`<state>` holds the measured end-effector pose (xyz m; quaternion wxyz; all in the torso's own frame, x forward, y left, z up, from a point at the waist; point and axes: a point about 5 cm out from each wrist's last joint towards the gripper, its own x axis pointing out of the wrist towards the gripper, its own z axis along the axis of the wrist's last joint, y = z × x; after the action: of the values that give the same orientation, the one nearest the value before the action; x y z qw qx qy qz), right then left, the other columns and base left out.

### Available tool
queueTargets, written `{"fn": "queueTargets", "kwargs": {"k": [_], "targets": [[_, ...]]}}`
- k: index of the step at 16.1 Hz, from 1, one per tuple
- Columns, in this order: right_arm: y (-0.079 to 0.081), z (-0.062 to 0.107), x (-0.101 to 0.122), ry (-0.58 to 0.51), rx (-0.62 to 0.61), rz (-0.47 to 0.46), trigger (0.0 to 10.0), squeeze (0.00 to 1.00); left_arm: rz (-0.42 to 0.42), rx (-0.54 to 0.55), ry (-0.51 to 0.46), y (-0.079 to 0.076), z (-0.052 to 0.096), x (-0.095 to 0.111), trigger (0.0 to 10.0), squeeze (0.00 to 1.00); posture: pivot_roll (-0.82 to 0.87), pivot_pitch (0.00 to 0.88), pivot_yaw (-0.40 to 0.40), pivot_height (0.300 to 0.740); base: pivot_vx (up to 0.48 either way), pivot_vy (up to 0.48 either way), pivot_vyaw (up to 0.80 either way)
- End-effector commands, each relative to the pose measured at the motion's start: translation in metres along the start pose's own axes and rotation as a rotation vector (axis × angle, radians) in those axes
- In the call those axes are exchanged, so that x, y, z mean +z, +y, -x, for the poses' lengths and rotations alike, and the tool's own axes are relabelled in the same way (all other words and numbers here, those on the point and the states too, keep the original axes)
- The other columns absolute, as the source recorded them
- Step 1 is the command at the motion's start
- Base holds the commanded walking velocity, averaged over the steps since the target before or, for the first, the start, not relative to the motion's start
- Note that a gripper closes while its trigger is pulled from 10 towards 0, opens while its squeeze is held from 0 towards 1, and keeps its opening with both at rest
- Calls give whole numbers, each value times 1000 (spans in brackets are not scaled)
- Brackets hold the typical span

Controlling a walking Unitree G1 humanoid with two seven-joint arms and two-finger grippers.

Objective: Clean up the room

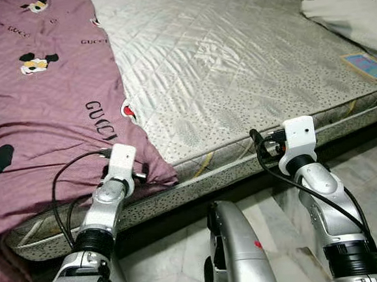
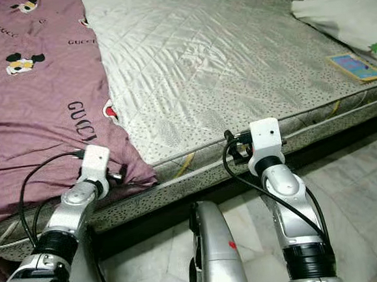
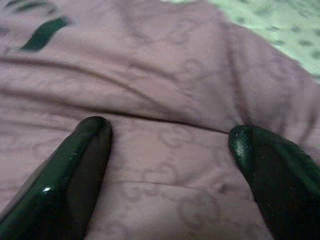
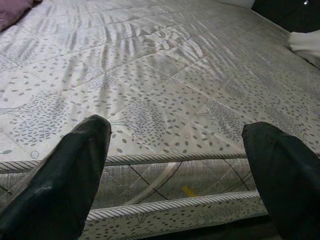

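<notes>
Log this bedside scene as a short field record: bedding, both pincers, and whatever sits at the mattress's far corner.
bedding: purple sheet covers the robot's-left part of the mattress, the rest bare
left pincer: open, fingers spread over the purple sheet near the mattress edge
right pincer: open, at the bare mattress's near edge, holding nothing
far right corner: white pillow, colourful book beside it
floor: pale tiles

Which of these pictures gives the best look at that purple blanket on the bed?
The left eye view: the purple blanket lies spread over the mattress's left side, its printed pattern plain, its corner by the left pincer. The right eye view shows nearly the same. The left wrist view has a blurred close-up; the right wrist view catches a far corner.
</notes>
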<state>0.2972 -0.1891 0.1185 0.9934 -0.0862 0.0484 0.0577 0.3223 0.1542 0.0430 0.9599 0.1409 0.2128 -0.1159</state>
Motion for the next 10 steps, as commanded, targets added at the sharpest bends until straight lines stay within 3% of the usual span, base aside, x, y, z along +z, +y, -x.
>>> {"fn": "queueTargets", "kwargs": {"k": [1,3,4,7,8,10], "targets": [[1,-1,5,-10,4,4,10000,0,-81,-104,48,-19,1,-13,10000,0,-238,56,-93,504,0,0,0],[4,-4,7,-15,6,-4,10000,0,-133,-124,37,-20,4,-11,10000,0,-229,50,-88,504,0,0,0],[5,-7,8,-20,4,-9,10000,0,-200,-126,14,-20,8,-10,10000,0,-223,47,-86,504,0,0,0],[8,-11,9,-29,2,-21,10000,0,-152,86,-209,-6,18,18,10000,0,-202,37,-79,504,0,0,0],[11,-13,10,-37,3,-31,10000,0,-144,169,-353,-3,29,37,10000,0,-193,31,-76,504,0,0,0],[14,-17,12,-50,2,-45,10000,0,-144,208,-466,-5,46,55,10000,0,-176,20,-70,504,0,0,0]]}}
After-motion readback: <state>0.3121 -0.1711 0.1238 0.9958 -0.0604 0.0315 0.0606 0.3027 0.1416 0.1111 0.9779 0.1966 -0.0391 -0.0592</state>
